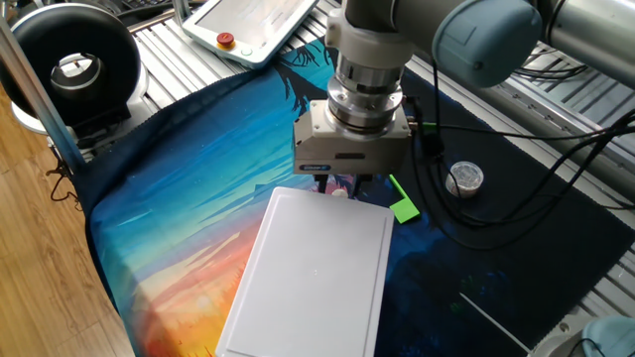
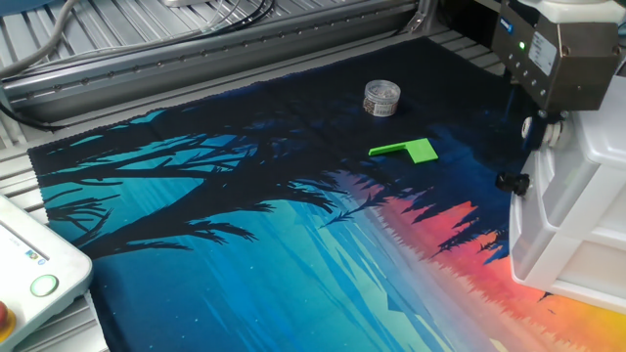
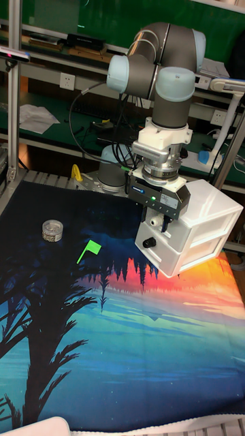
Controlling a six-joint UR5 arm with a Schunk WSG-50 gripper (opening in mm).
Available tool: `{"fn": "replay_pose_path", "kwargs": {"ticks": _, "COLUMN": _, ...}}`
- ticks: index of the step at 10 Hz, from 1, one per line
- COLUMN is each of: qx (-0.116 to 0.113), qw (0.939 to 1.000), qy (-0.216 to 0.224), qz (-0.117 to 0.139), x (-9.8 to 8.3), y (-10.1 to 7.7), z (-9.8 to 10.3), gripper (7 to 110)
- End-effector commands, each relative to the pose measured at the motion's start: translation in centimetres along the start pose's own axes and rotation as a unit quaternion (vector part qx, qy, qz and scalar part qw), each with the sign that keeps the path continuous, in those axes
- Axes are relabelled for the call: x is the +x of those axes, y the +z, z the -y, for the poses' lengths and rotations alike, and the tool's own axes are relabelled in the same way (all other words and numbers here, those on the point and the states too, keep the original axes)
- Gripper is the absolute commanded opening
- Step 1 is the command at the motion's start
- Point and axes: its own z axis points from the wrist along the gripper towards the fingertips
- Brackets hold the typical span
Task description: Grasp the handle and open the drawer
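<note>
A white box (image 1: 317, 268) with two stacked drawers lies on the painted cloth, and its drawers are shut, showing only their fronts. My gripper (image 3: 158, 221) hangs straight down over the top front edge of the box (image 3: 201, 225). Its dark fingers (image 3: 151, 219) straddle the tiny white handle (image 2: 540, 129). The gripper body hides the fingertips in one fixed view, so I cannot tell whether the fingers press on the handle. The drawer front looks level with the box face.
A green plastic piece (image 2: 411, 150) lies on the cloth left of the box, with a round clear jar (image 2: 381, 97) beyond it. Lower on the box front sits a black knob (image 2: 511, 182). Black cables (image 1: 466, 213) trail beside the arm, and a teach pendant (image 1: 253, 25) lies at the back.
</note>
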Motion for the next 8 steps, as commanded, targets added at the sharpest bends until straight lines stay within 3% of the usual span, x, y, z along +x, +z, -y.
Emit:
{"fn": "replay_pose_path", "kwargs": {"ticks": 1, "qx": -0.016, "qw": 0.9998, "qy": -0.002, "qz": -0.008, "x": 0.54, "y": -0.24, "z": -0.81, "gripper": 66}}
{"fn": "replay_pose_path", "kwargs": {"ticks": 7, "qx": -0.012, "qw": 0.9998, "qy": 0.011, "qz": -0.01, "x": 0.96, "y": 0.3, "z": -0.63, "gripper": 66}}
{"fn": "replay_pose_path", "kwargs": {"ticks": 8, "qx": -0.013, "qw": 0.9998, "qy": 0.014, "qz": -0.009, "x": 0.89, "y": 0.35, "z": -0.58, "gripper": 44}}
